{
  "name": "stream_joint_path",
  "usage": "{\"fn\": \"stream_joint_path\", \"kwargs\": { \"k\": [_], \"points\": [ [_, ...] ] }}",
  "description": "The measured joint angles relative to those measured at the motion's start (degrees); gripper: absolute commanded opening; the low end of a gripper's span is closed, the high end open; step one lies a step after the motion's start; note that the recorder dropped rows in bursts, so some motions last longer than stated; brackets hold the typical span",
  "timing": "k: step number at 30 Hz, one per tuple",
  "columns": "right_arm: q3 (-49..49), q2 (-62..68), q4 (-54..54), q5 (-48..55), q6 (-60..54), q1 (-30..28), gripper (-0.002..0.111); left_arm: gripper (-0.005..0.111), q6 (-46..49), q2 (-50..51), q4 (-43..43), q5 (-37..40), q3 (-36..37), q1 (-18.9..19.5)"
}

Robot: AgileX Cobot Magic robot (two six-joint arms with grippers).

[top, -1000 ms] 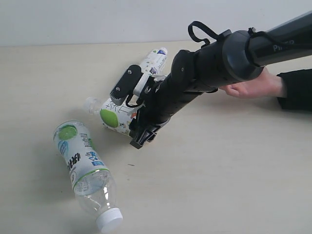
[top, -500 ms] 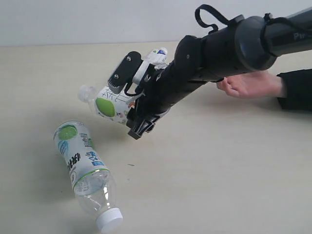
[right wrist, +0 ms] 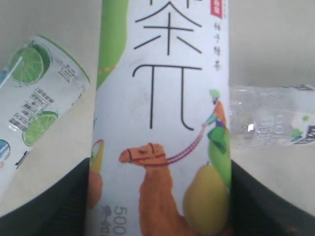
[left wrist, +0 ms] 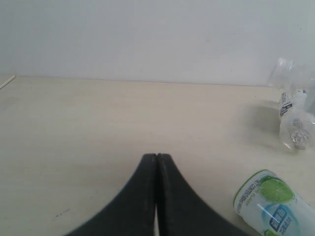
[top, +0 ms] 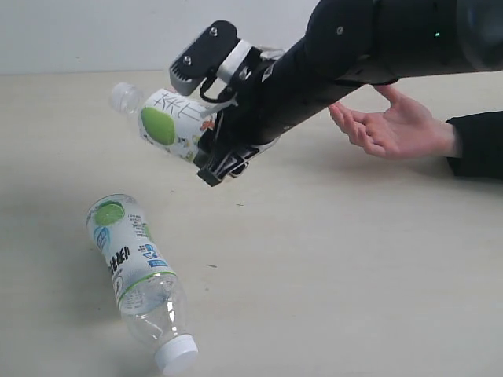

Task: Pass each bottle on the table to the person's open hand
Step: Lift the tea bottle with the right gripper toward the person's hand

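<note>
1. The right arm's black bulk blocks much of the counter's [top: 354,259] far side in the exterior view. A slim clear bottle [right wrist: 268,123] lying there shows only in the wrist views, partly behind the held one and cut off at the frame's border.
2. In the left wrist view, some blurred clear plastic [left wrist: 294,120] sits toward the counter's far edge. I can't tell whether it is one bottle or two.
3. The right tool [top: 195,126] is clamped around the label of a white bottle with green fruit [top: 165,126], one finger on each side. It holds the bottle in the air, with the cap toward the left edge.
4. The left tool [left wrist: 156,156] has its fingers pressed together with nothing between them, well above the counter.
5. The person's open hand [top: 393,126] waits palm up near the right edge, with a black cuff at the wrist. The arm crosses just above its fingers, and the held bottle is well apart from it.
6. A second green-fruit bottle [top: 137,267] lies on its side near the front-left corner, white cap toward the near edge, with nothing touching it.
7. By my count there are three bottles I'm sure of, one hand and two tools.
</note>
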Motion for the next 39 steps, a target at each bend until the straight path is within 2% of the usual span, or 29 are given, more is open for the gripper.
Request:
{"fn": "stream_joint_path", "kwargs": {
  "k": [8, 14, 18, 26, 31, 36, 39],
  "points": [
    [0.0, -10.2, -16.4, 5.9, 21.4, 0.0, 0.0, 0.0, 0.0, 0.0, 0.0, 0.0, 0.0, 0.0],
    [0.0, -18.1, -33.8, 17.3, 40.6, 0.0, 0.0, 0.0, 0.0, 0.0, 0.0, 0.0, 0.0, 0.0],
    [0.0, -22.6, -41.8, 24.9, 48.7, -0.4, 0.0, 0.0, 0.0, 0.0, 0.0, 0.0, 0.0, 0.0],
    [3.2, -30.3, -43.2, 28.6, 52.1, -6.4, 0.0, 0.0, 0.0, 0.0, 0.0, 0.0, 0.0, 0.0],
    [13.0, -30.5, -41.0, 23.1, 53.4, -17.3, 0.0, 0.0, 0.0, 0.0, 0.0, 0.0, 0.0, 0.0],
    [16.0, -27.3, -39.7, 16.7, 53.4, -20.7, 0.0, 0.0, 0.0, 0.0, 0.0, 0.0, 0.0, 0.0],
    [16.1, -23.7, -39.4, 12.9, 53.4, -20.9, 0.0, 0.0, 0.0, 0.0, 0.0, 0.0, 0.0, 0.0]
  ]
}}
